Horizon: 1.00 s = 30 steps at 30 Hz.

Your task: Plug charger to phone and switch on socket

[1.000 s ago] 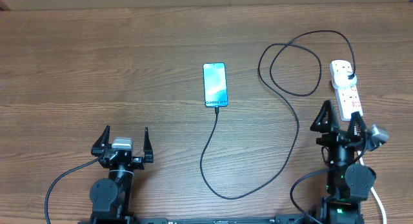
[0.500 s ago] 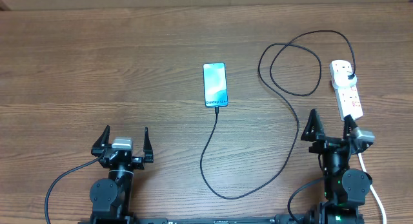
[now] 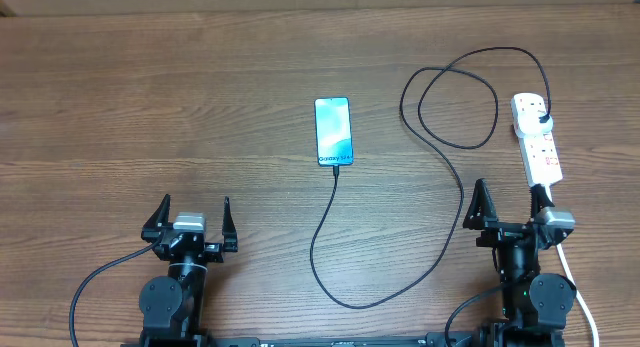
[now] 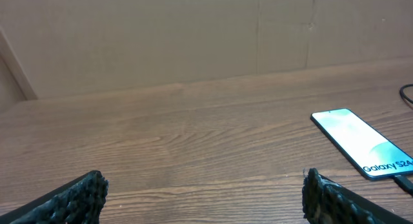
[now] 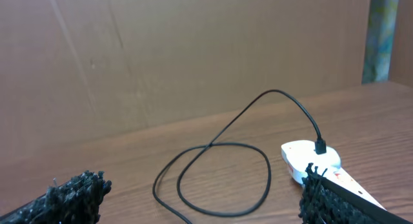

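The phone (image 3: 333, 132) lies flat mid-table, blue screen up; it also shows in the left wrist view (image 4: 361, 141). The thin black charger cable (image 3: 450, 187) runs from the phone's near end, loops on the table and ends in a black plug head (image 3: 541, 120) seated in the white socket strip (image 3: 537, 139). The loop (image 5: 213, 179) and the plug head (image 5: 319, 146) in the strip (image 5: 310, 161) show in the right wrist view. My left gripper (image 3: 192, 219) is open and empty at the near left. My right gripper (image 3: 508, 209) is open and empty, just in front of the strip.
The strip's thick white cord (image 3: 575, 287) runs toward the near right edge past my right arm. A brown cardboard wall (image 5: 193, 50) stands behind the table.
My right gripper has drawn back from over the socket strip toward the near edge and a little left. The left arm, phone and cable have not moved.
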Each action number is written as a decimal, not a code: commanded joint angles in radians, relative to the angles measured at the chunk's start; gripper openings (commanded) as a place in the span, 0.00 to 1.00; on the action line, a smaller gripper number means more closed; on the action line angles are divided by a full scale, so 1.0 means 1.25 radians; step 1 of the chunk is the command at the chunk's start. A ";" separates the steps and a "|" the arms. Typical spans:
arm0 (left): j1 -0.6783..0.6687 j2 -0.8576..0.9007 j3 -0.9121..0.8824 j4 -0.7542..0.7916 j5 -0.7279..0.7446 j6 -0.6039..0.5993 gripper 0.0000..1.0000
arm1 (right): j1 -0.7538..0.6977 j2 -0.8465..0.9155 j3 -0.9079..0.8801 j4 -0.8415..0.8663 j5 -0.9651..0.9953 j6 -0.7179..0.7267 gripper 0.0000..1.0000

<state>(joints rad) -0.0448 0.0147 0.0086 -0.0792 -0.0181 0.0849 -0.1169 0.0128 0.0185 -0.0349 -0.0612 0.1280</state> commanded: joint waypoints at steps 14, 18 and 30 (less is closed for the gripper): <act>0.005 -0.009 -0.002 0.001 0.009 0.001 0.99 | 0.005 -0.008 -0.009 -0.020 -0.072 -0.101 1.00; 0.005 -0.009 -0.002 0.001 0.009 0.001 1.00 | 0.005 -0.008 -0.009 -0.026 -0.073 -0.110 1.00; 0.005 -0.009 -0.002 0.001 0.009 0.001 1.00 | 0.005 -0.008 -0.009 -0.026 -0.096 -0.152 1.00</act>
<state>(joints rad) -0.0448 0.0147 0.0086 -0.0788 -0.0181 0.0849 -0.1169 0.0128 0.0185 -0.0715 -0.1730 -0.0490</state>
